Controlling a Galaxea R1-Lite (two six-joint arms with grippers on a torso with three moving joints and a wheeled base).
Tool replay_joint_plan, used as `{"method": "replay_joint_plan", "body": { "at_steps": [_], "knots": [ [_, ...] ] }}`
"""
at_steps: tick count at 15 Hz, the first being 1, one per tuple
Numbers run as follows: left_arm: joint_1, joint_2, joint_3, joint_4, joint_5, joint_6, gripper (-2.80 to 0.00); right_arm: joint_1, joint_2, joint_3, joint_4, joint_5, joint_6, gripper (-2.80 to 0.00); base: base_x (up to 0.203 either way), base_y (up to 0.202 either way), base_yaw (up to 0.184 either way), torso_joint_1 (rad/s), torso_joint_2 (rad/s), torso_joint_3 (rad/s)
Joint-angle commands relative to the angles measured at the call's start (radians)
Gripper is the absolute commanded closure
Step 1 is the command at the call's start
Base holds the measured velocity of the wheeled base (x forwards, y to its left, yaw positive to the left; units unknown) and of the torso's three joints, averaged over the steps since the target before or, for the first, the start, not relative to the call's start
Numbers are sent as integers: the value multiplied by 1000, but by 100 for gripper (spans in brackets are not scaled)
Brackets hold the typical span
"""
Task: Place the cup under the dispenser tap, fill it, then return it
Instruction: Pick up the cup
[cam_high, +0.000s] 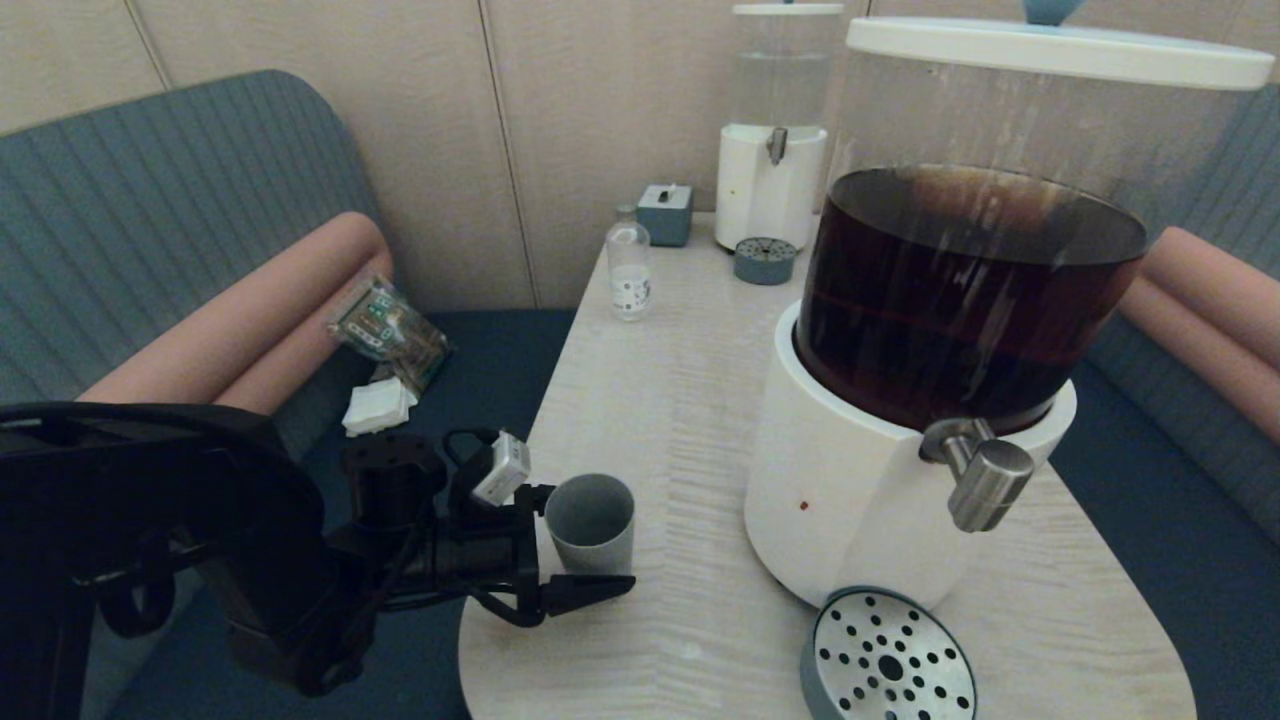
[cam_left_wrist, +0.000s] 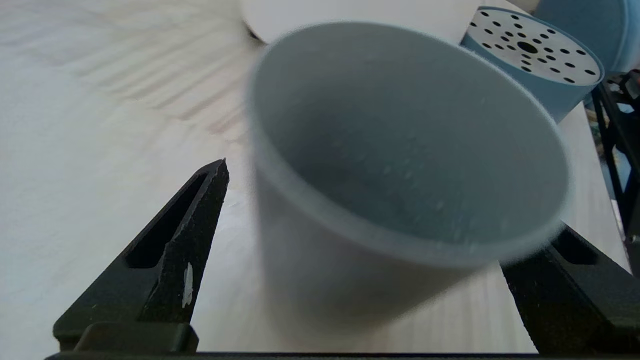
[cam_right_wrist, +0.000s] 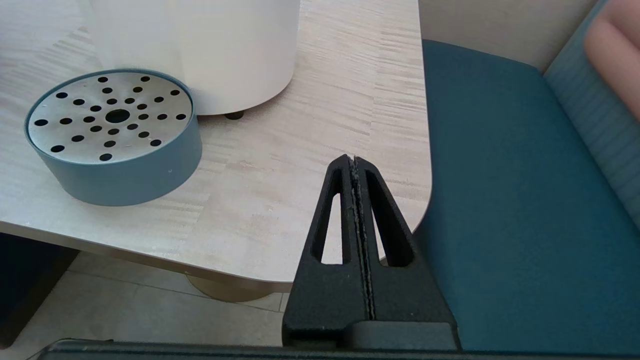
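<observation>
Left gripper (cam_high: 575, 545) at near-left table (cam_high: 680, 420) edge, fingers spread, straddling cup (cam_high: 592, 522) without visible contact. Cup upright, left of dispenser tap (cam_high: 985, 480). Right gripper (cam_right_wrist: 354, 161) fingers pressed together, empty, beside table's near-right corner. Far bottle (cam_high: 630, 272) label unreadable.

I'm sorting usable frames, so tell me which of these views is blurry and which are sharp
Left wrist view: the cup between the open left gripper fingers is soft and smeared. Right wrist view: crisp on the drip tray and the shut right gripper. Head view: sharp, with streaky reflections on the dispenser tank.
</observation>
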Motion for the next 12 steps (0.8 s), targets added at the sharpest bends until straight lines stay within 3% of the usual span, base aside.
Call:
{"method": "replay_joint_plan", "body": {
  "at_steps": [1,3,4,12],
  "knots": [
    [-15,8,-7,-9,-2,1,-280,0,-6,9,0,0,-1,0,0,0,0,0,0,0],
    [-15,17,-28,-11,5,-1,-280,0,-6,9,0,0,-1,0,0,0,0,0,0,0],
    [-15,17,-40,-15,26,-8,0,0,-6,9,0,0,-1,0,0,0,0,0,0,0],
    [-17,-62,32,-23,40,-24,0,0,-6,9,0,0,-1,0,0,0,0,0,0,0]
  ]
}}
